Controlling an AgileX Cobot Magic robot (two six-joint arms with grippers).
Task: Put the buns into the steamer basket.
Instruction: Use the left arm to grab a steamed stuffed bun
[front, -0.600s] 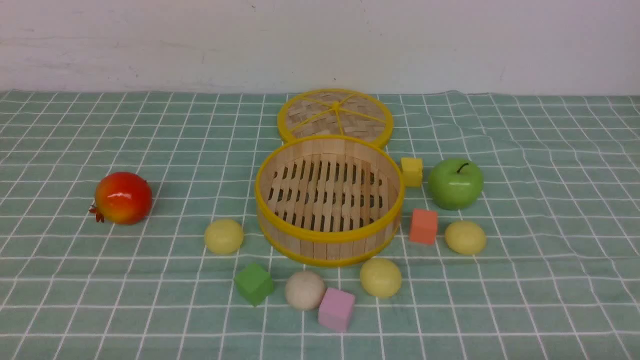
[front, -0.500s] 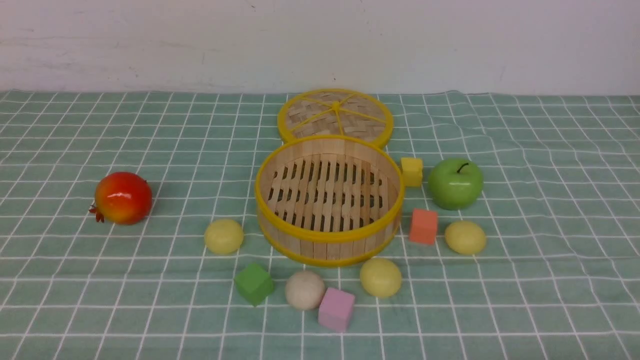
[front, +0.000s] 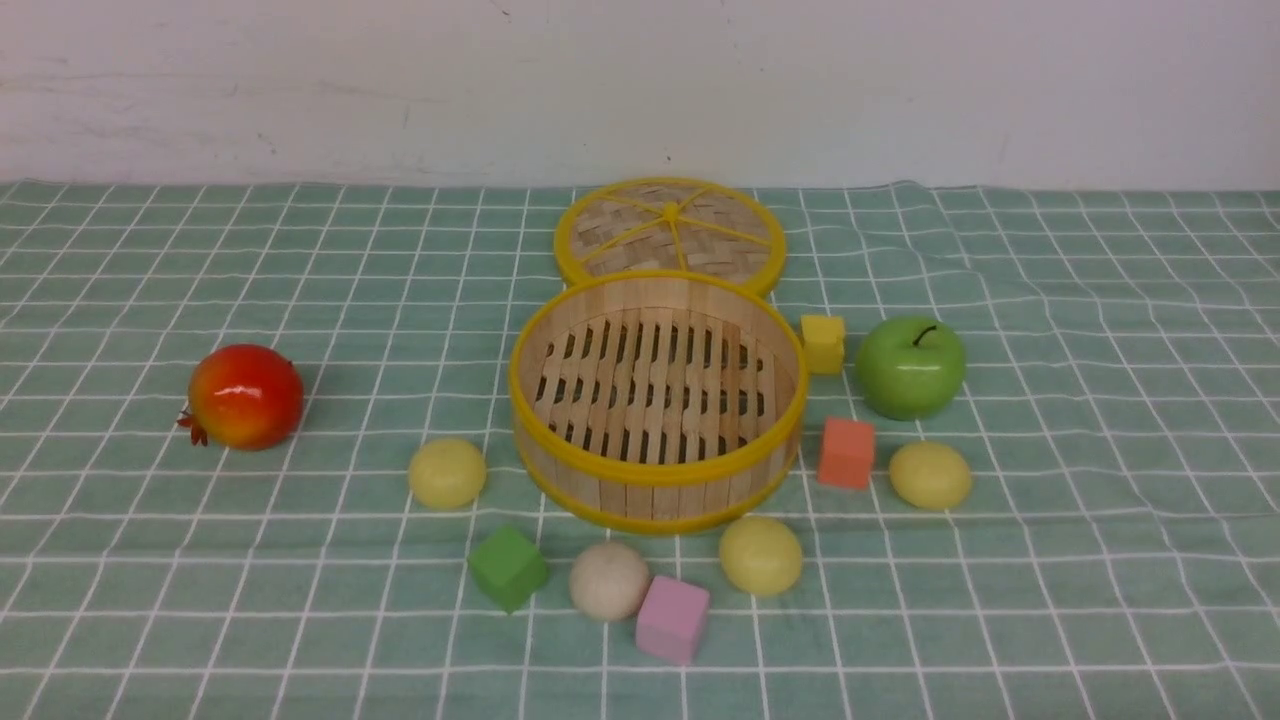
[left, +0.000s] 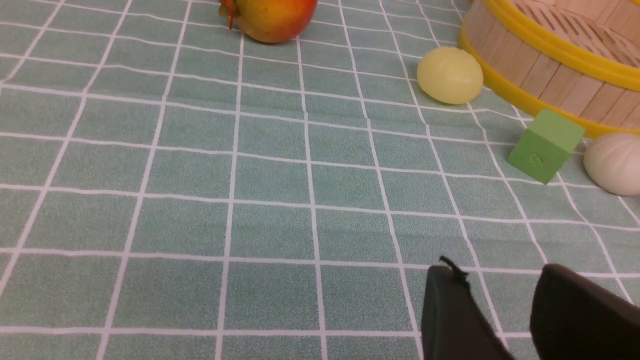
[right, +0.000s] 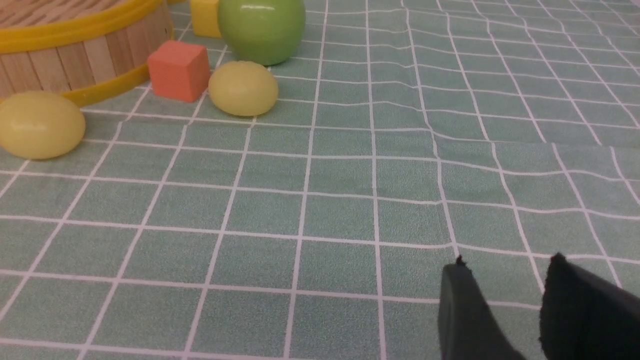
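Yellow and beige buns (front: 447, 472) ring the steamer basket (front: 655, 478), well apart from the half-open left gripper (left: 495, 285) and right gripper (right: 505, 280), on green checked cloth (front: 200, 560) below a white wall (front: 300, 80).

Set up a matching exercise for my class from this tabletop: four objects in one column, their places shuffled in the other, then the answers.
Objects
1. off-white bun
2. green apple
3. woven lid
4. red fruit

Places
A. behind the steamer basket
B. farthest to the robot's left, on its own
C. between the green cube and the pink cube
D. next to the yellow cube

Pairs: 1-C, 2-D, 3-A, 4-B
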